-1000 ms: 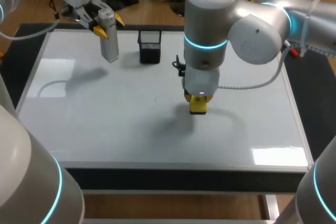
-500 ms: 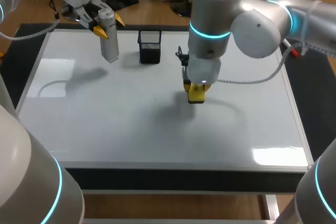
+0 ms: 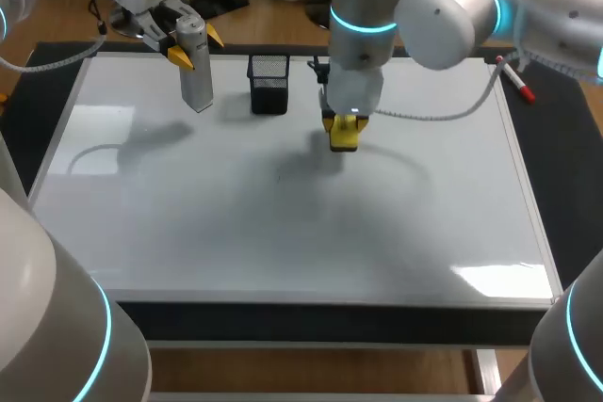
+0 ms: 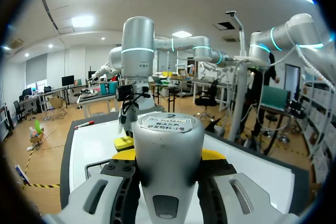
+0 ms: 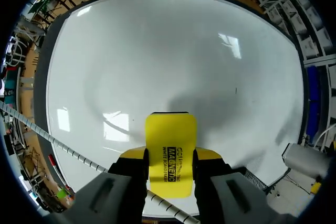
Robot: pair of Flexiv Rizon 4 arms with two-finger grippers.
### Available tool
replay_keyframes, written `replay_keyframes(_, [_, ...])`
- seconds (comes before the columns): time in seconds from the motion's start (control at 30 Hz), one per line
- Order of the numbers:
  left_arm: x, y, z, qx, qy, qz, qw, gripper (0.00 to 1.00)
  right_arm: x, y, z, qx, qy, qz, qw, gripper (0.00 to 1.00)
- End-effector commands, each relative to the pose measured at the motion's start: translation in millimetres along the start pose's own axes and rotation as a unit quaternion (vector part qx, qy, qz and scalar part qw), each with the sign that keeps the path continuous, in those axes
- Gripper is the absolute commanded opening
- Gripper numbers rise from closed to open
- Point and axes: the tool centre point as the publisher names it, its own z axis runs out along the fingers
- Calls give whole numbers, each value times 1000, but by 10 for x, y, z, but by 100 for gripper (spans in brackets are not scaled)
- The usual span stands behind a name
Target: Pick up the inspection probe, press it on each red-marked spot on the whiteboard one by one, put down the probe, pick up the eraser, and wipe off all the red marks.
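White board surface (image 3: 188, 233) fills the table, and it is over this whiteboard that the change is seen. The right gripper (image 5: 170, 157), clamped on the yellow eraser (image 3: 344, 136) from both sides, has been carried from the board's middle toward 12 o'clock over the last second. The eraser is now held low over the board, near the far edge. A soft shadow is cast on the board under it and toward 9 o'clock.

The left gripper (image 3: 193, 40) is found where it was, at about 10 o'clock on the board. It is closed around the grey inspection probe (image 3: 196, 72), which is kept upright with its lower end well above the board.

A black mesh pen holder (image 3: 268, 82) stands between probe and eraser, at 9 o'clock of the eraser and near it but apart. A red marker (image 3: 518, 84) lies at the board's edge near 2 o'clock. A grey cable (image 3: 443, 115) hangs in a loop from the right arm over the board at 3 o'clock of the eraser. A tiny dark speck (image 3: 279, 177) is seen near the board's centre.
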Motion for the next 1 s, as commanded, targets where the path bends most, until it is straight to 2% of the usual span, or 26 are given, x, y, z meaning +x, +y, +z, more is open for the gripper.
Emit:
replay_keyframes(0.03, [-54,25,-69,5,14,0,1000,0,-78,-330,44,-22,13,3,1000,0])
replay_keyframes(0.5, [-54,25,-69,5,14,0,1000,0,-119,-838,104,-11,26,9,1000,0])
replay_keyframes(1.0, [-54,25,-69,5,14,0,1000,0,-144,-1017,266,-13,22,6,1000,0])
